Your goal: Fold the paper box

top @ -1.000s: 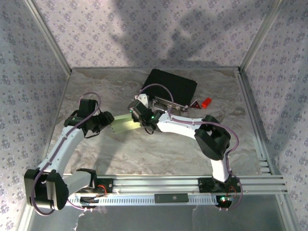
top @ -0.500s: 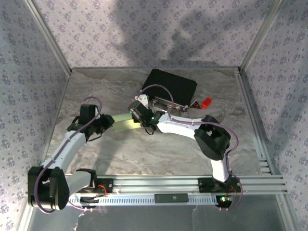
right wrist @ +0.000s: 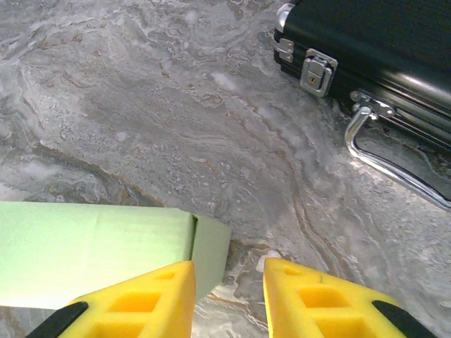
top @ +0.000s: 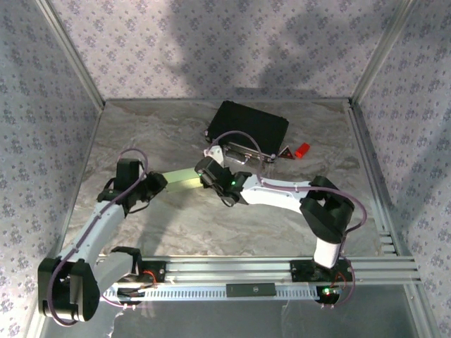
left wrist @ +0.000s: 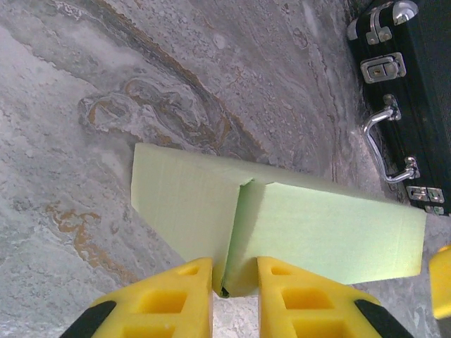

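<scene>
Paper box (top: 180, 182), pale green and folded long and shallow, is about midway between the near and far edges of the desk (top: 211, 225), somewhat toward its left edge. Left jaws are clenched on the box's left end, their yellow fingers (left wrist: 176, 296) pinching a fold of card. Right jaws stand released at the other end: one finger (right wrist: 141, 296) is just beside the end flap, the other apart from it. A black case (top: 250, 127) with metal latches lies toward the far edge.
</scene>
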{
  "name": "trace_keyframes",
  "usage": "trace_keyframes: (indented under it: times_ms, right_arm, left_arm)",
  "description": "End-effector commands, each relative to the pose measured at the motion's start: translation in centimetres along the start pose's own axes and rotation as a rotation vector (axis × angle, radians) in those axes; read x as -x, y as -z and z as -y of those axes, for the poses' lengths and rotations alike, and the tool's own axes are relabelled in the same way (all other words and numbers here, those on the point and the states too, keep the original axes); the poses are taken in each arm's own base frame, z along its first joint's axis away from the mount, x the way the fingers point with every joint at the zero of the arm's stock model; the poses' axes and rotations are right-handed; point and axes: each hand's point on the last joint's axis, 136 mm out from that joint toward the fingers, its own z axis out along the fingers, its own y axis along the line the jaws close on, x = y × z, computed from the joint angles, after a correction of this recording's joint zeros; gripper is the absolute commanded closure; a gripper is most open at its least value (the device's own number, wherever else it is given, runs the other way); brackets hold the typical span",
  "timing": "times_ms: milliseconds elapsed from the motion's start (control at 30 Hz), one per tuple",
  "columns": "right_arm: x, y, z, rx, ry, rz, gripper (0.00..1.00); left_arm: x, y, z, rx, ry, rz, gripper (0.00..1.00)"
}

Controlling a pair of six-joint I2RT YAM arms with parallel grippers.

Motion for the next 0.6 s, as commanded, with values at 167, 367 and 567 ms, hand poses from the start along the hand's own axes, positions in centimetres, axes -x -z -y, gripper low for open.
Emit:
trace_keyframes:
  times_ms: [167, 367, 567]
  right_arm:
    - [-0.9, 2.0, 0.5, 0.097, -0.025, -0.057, 0.68]
    - [-3.0, -0.6, -1.2, 0.17, 0.0, -0.166, 0.69]
    - [-3.9, -0.8, 1.0, 0.092, -0.064, -0.18, 0.75]
  left_arm:
    - [-3.3, -0.6, -3.0, 0.073, 0.039, -0.072, 0.78]
    - [-3.8, -0.8, -3.1, 0.074, 0.039, -0.088, 0.78]
    - [-3.9, 0.2, -2.7, 0.067, 0.031, -0.085, 0.78]
